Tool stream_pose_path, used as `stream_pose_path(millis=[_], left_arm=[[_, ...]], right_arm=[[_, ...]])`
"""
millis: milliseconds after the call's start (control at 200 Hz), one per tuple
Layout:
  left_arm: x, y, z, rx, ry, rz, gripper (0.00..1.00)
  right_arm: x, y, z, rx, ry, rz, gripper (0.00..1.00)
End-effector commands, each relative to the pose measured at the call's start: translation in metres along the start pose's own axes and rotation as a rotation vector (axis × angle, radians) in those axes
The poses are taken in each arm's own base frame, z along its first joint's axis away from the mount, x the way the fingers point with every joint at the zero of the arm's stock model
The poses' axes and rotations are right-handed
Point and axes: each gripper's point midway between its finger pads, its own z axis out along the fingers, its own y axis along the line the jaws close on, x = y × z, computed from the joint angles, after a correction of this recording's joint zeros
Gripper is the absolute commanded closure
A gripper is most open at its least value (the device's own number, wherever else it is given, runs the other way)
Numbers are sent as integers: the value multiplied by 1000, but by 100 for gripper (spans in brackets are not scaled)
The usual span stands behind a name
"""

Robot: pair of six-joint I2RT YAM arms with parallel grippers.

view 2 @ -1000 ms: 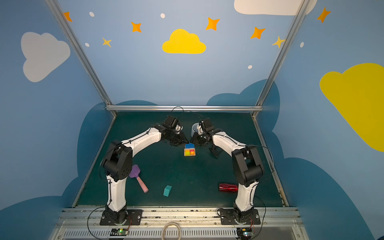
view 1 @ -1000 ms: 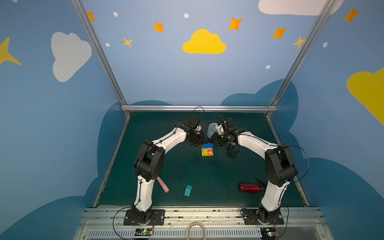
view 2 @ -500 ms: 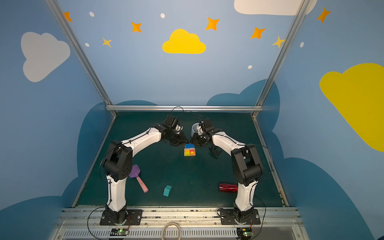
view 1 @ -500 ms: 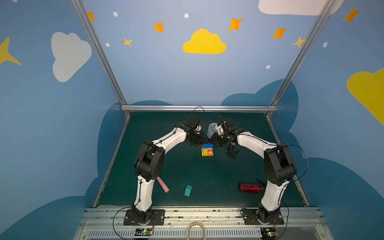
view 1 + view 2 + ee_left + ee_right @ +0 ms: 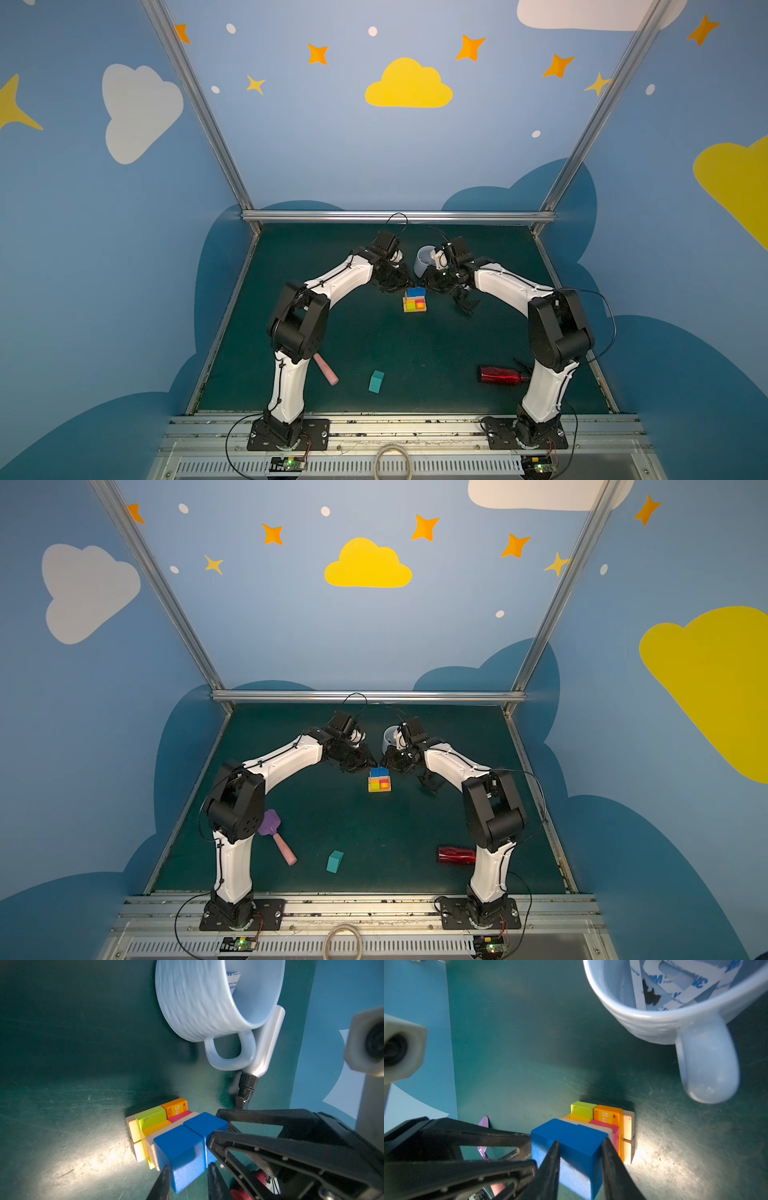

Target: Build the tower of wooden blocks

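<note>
The tower (image 5: pixel 414 303) stands in the middle of the green counter (image 5: pixel 415 353), near the pale blue mug (image 5: pixel 424 261). Two blue cubes sit side by side on top. Under them are bright blocks (image 5: pixel 152 1116) on tan bars (image 5: pixel 135 1134). The left claw (image 5: pixel 188 1167) is open beside the left blue cube (image 5: pixel 178 1147). The right claw (image 5: pixel 580 1141) is open beside the right blue cube (image 5: pixel 579 1153). A teal block (image 5: pixel 376 381) lies alone near the counter's front edge.

Mug (image 5: pixel 424 261) stands close behind tower (image 5: pixel 414 301); front open.
</note>
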Motion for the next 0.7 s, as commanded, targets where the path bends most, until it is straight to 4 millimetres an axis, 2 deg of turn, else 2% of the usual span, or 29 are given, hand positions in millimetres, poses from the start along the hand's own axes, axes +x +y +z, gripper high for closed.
stream_pose_path(millis=[0, 696], left_arm=[[4, -4, -4, 10, 6, -1, 69], [6, -9, -7, 18, 2, 8, 69]], right_arm=[[-9, 13, -8, -29, -21, -19, 68], [-11, 15, -9, -37, -28, -22, 67]])
